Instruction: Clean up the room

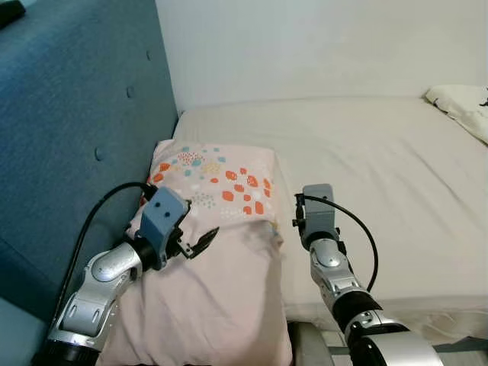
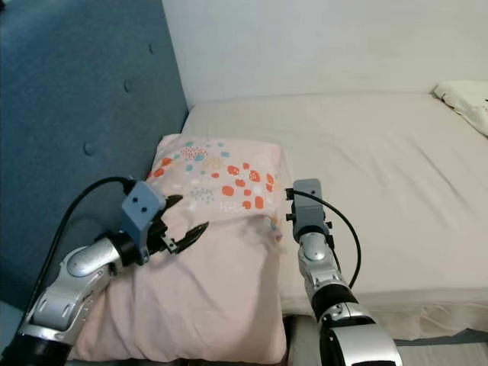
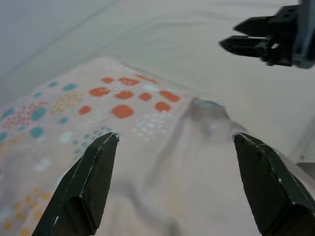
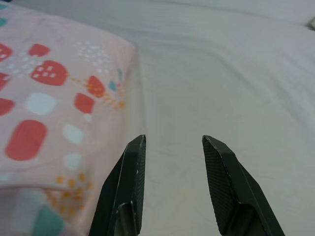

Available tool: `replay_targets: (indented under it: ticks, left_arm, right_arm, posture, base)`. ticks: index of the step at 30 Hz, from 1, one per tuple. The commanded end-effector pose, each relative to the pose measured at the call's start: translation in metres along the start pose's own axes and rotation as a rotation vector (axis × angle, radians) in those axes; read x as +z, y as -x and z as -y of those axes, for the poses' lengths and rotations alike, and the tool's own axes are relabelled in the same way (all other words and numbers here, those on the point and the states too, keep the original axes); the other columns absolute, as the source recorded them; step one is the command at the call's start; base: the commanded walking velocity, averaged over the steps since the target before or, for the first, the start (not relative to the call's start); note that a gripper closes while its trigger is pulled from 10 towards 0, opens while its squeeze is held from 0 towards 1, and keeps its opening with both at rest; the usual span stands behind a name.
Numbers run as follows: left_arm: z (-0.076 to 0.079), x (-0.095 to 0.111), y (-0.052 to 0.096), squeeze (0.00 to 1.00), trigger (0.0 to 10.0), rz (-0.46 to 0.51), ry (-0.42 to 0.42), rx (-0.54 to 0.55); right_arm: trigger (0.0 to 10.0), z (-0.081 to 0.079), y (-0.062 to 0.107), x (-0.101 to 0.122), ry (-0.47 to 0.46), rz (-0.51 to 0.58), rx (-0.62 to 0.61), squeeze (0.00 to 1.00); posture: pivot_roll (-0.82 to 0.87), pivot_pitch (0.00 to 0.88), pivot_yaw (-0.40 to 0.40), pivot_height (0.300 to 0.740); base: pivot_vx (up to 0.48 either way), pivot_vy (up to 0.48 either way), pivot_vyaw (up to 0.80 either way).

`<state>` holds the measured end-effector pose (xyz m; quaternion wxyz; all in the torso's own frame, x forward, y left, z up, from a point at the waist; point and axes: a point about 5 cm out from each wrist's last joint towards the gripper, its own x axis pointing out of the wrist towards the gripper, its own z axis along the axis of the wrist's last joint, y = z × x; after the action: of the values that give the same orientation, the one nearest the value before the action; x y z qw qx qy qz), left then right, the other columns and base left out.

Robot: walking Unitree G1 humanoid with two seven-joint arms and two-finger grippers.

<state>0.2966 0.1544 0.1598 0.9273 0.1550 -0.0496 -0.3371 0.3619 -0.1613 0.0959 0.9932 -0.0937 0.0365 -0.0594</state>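
Pillow lies at lower left of frame on the bed, against the headboard; my left tool hovers open above it, right tool open beside it.

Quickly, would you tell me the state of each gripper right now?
Left gripper: open, empty, over the pink pillow.
Right gripper: open, empty, beside the pillow's edge.

Free room on my right

The headboard blocks my left; the pillow fills the mattress head-end corner.
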Motion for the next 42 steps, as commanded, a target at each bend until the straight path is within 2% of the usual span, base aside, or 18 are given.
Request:
replay_targets:
  ticks: [1, 4, 6, 8, 14, 16, 18, 20, 22, 24, 28, 29, 32, 33, 35, 36, 39, 42]
  left_arm:
    - [-0.008, 0.000, -0.003, 0.00, 10.0, 0.008, -0.003, 0.055]
    - [-0.008, -0.011, -0.017, 0.00, 10.0, -0.047, -0.087, 0.105]
    - [-0.003, -0.042, -0.029, 0.00, 10.0, -0.249, -0.222, 0.159]
    - [-0.002, -0.065, -0.031, 0.00, 10.0, -0.403, -0.307, 0.206]
    - [0.005, -0.090, -0.027, 0.00, 10.0, -0.531, -0.287, 0.208]
    - [0.017, -0.110, -0.018, 0.00, 10.0, -0.604, -0.178, 0.192]
    - [0.020, -0.115, -0.015, 0.00, 10.0, -0.616, -0.141, 0.195]
    - [0.021, -0.118, -0.013, 0.00, 10.0, -0.617, -0.124, 0.200]
    - [0.015, -0.119, -0.012, 0.00, 10.0, -0.586, -0.025, 0.252]
    - [0.013, -0.120, -0.012, 0.00, 10.0, -0.575, 0.007, 0.269]
    - [-0.001, -0.095, -0.016, 0.00, 10.0, -0.351, 0.126, 0.262]
    - [-0.001, -0.095, -0.016, 0.00, 10.0, -0.351, 0.126, 0.262]
    - [-0.015, -0.060, -0.002, 0.00, 10.0, -0.112, 0.211, 0.145]
    - [-0.015, -0.060, -0.002, 0.00, 10.0, -0.112, 0.211, 0.145]
    - [-0.013, -0.045, 0.021, 0.00, 10.0, -0.070, 0.181, -0.021]
    - [-0.013, -0.045, 0.021, 0.00, 10.0, -0.070, 0.181, -0.021]
    - [0.003, -0.045, 0.052, 0.00, 10.0, -0.132, 0.057, -0.228]
    - [0.012, -0.048, 0.065, 0.00, 10.0, -0.171, 0.018, -0.301]
  right_arm:
    - [10.0, -0.001, 0.003, -0.004, 0.008, 0.000, 0.008, 0.00]
    - [10.0, 0.000, 0.005, -0.006, 0.010, -0.002, 0.008, 0.00]
    - [10.0, -0.003, 0.007, -0.006, 0.003, 0.010, 0.019, 0.00]
    - [10.0, -0.007, 0.010, -0.005, -0.012, 0.023, 0.035, 0.00]
    - [10.0, -0.010, 0.014, -0.004, -0.039, 0.039, 0.061, 0.00]
    - [10.0, -0.009, 0.017, -0.003, -0.050, 0.053, 0.069, 0.00]
    - [10.0, -0.007, 0.017, -0.003, -0.052, 0.057, 0.070, 0.00]
    - [10.0, -0.006, 0.017, -0.003, -0.053, 0.060, 0.070, 0.00]
    - [10.0, -0.005, 0.017, -0.001, -0.056, 0.067, 0.082, 0.00]
    - [10.0, -0.005, 0.016, 0.000, -0.056, 0.070, 0.088, 0.00]
    - [10.0, -0.008, 0.015, 0.008, -0.068, 0.096, 0.113, 0.00]
    - [10.0, -0.008, 0.015, 0.008, -0.068, 0.096, 0.113, 0.00]
    - [10.0, -0.009, 0.015, 0.014, -0.090, 0.118, 0.161, 0.00]
    - [10.0, -0.009, 0.015, 0.014, -0.090, 0.118, 0.161, 0.00]
    - [10.0, -0.015, 0.018, 0.016, -0.087, 0.128, 0.261, 0.00]
    - [10.0, -0.015, 0.018, 0.016, -0.087, 0.128, 0.261, 0.00]
    - [10.0, -0.026, 0.029, 0.014, -0.004, 0.135, 0.492, 0.00]
    - [10.0, -0.030, 0.036, 0.010, 0.041, 0.123, 0.606, 0.00]
  posture:
    - [0.05, 0.142, 0.003, 0.612]
    - [0.05, 0.139, -0.001, 0.612]
    - [0.03, 0.135, 0.002, 0.612]
    - [0.02, 0.137, 0.007, 0.612]
    - [0.01, 0.137, 0.014, 0.612]
    - [0.01, 0.139, 0.013, 0.612]
    - [0.01, 0.139, 0.012, 0.612]
    - [0.01, 0.139, 0.010, 0.612]
    - [0.01, 0.136, 0.001, 0.612]
    - [0.02, 0.136, 0.000, 0.612]
    - [0.01, 0.127, -0.003, 0.612]
    - [0.01, 0.127, -0.003, 0.612]
    - [0.02, 0.125, -0.008, 0.612]
    - [0.02, 0.125, -0.008, 0.612]
    - [0.03, 0.121, -0.011, 0.612]
    - [0.03, 0.121, -0.011, 0.612]
    - [0.03, 0.119, -0.017, 0.612]
    - [0.03, 0.120, -0.020, 0.612]
  base:
    - [0.000, 0.000, 0.00]
    - [0.000, 0.000, 0.00]
    - [0.000, 0.000, 0.00]
    - [0.000, 0.000, 0.00]
    - [0.000, 0.000, 0.00]
    - [0.000, 0.000, 0.00]
    - [0.000, 0.000, 0.00]
    - [0.000, 0.000, 0.00]
    - [0.000, 0.000, 0.00]
    - [0.000, 0.000, 0.00]
    - [0.000, 0.000, 0.00]
    - [0.000, 0.000, 0.00]
    - [0.000, 0.000, 0.00]
    - [0.000, 0.000, 0.00]
    - [0.000, 0.000, 0.00]
    - [0.000, 0.000, 0.00]
    - [0.000, 0.000, 0.00]
    - [0.000, 0.000, 0.00]
